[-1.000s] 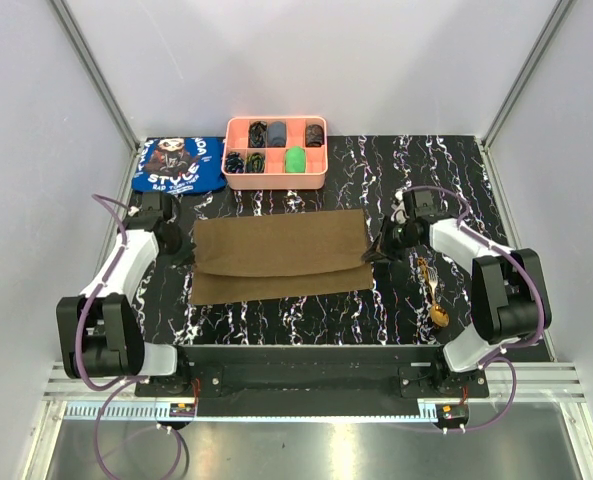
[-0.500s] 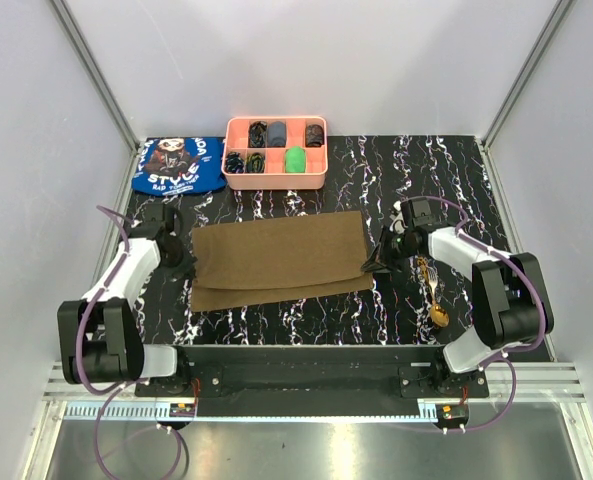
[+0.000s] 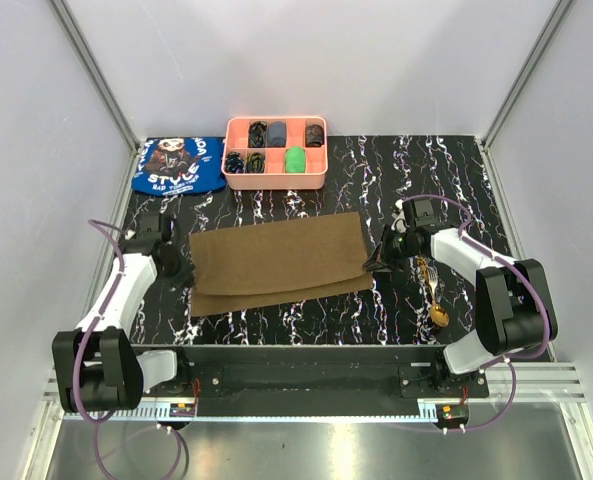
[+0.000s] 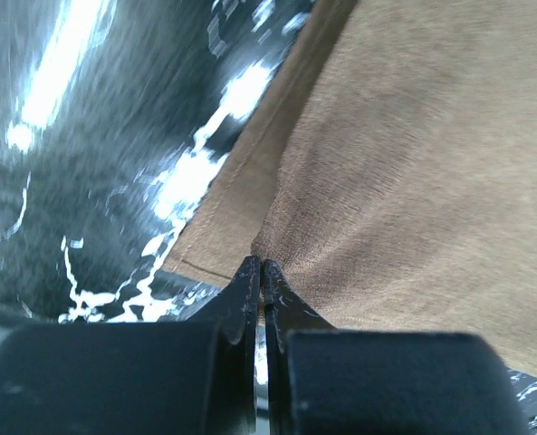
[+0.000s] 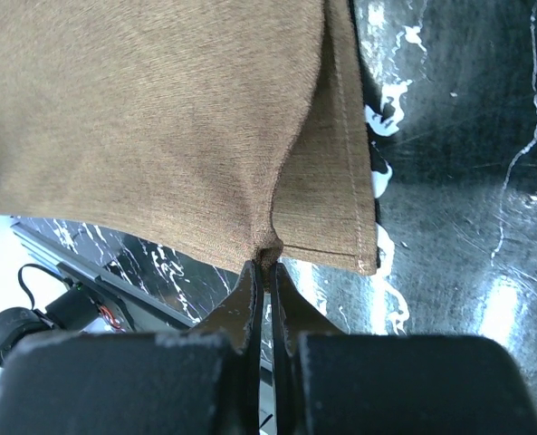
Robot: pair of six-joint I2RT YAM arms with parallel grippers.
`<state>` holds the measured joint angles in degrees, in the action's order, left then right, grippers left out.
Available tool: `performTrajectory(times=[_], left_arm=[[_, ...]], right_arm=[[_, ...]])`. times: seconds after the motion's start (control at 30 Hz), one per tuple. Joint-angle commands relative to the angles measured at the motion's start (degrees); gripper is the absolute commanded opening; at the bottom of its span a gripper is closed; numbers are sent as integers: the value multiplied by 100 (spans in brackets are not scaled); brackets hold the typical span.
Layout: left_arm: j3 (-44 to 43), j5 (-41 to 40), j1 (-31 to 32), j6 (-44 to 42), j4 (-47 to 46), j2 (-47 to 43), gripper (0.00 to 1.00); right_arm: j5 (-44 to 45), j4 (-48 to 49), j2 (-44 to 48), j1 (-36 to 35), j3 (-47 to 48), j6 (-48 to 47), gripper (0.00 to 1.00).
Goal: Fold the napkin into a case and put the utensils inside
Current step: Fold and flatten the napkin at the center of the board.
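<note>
The olive-brown napkin [image 3: 276, 260] lies folded over itself mid-table, with a thin strip of the lower layer showing along its near left edge. My left gripper [image 3: 182, 268] is shut on the upper layer's left corner, and the left wrist view shows cloth [image 4: 413, 163] bunched at the closed tips [image 4: 261, 269]. At the opposite end, my right gripper [image 3: 372, 262] is shut on the right corner [image 5: 159, 118], pinched at its tips [image 5: 268, 265]. The utensils, a gold-brown spoon [image 3: 439, 313] and a slim fork [image 3: 423, 268], lie right of the napkin, under the right arm.
A pink compartment tray [image 3: 276, 184] with small dark and green items stands at the back centre. A blue printed cloth [image 3: 176, 165] lies at the back left. Frame posts rise at both back corners of the black marbled table [image 3: 446, 170].
Both grippers have drawn the napkin's upper layer toward the near edge, so it now covers most of the lower layer. The utensils have not moved.
</note>
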<state>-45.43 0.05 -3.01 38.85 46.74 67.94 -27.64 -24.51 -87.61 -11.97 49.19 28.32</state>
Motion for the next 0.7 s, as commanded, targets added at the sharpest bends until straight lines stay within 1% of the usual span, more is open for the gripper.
performTrajectory(times=[0.0, 0.27, 0.37, 0.4, 0.47, 0.53, 0.67], left_arm=[[227, -41, -33, 368, 221, -123, 0], [315, -111, -33, 571, 423, -246, 0], [228, -41, -33, 405, 284, -229, 0], [184, 116, -33, 334, 57, -194, 0], [-131, 179, -25, 263, -77, -80, 0], [-569, 223, -33, 185, -95, 262, 0], [-1055, 450, 63, 132, -279, 886, 0]], right_arm=[[171, -98, 104, -34, 47, -72, 0], [276, -194, 43, -34, 82, -116, 0], [241, -177, 25, -34, 126, -116, 0], [241, -185, 16, -34, 161, -98, 0], [215, -151, 43, -34, 292, -28, 0], [171, -159, -1, -25, 468, 51, 0], [285, -133, -19, 62, 627, 95, 0]])
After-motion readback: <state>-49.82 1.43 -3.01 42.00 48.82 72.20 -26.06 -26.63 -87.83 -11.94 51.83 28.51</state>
